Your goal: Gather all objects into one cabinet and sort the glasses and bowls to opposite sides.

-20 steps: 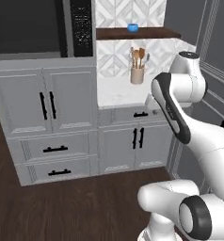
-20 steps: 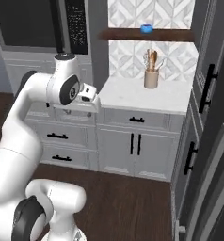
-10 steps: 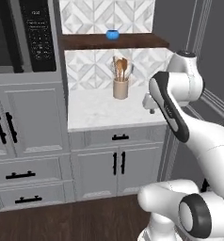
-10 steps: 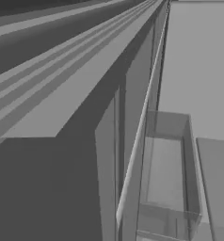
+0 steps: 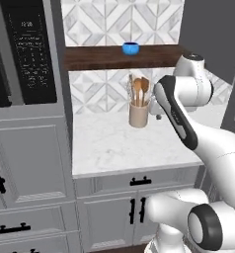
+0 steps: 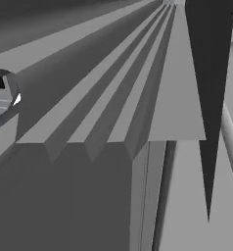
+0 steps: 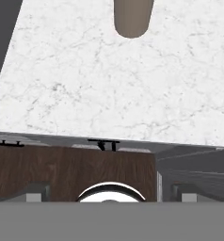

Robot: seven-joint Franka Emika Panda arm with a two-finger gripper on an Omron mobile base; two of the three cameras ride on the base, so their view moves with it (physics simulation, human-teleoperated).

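As seen from the hand camera, looks down on the white marble desk [image 7: 109,84] with fingers [image 7: 37,192] released and spread wide, grasping nothing. Catches the tan utensil holder [image 7: 132,19] at the far edge, with a broad stretch of bare marble on the near side of the holder. Nearer than the holder, past the desk's front edge, takes in dark wooden floor [image 7: 62,169].

From the left base camera, reaches in with the white arm [image 5: 181,116] just right of the holder, the hand tucked behind the forearm. Keeps wooden spoons [image 5: 139,89] upright in the holder, close to the tiled back wall. Places one blue cup [image 5: 130,48] upright on the dark wood shelf [image 5: 90,57] above the holder, well apart from the arm. Sets the black microwave panel [image 5: 30,54] far left of the holder, and a grey drawer with a black handle [image 5: 140,182] below the holder.
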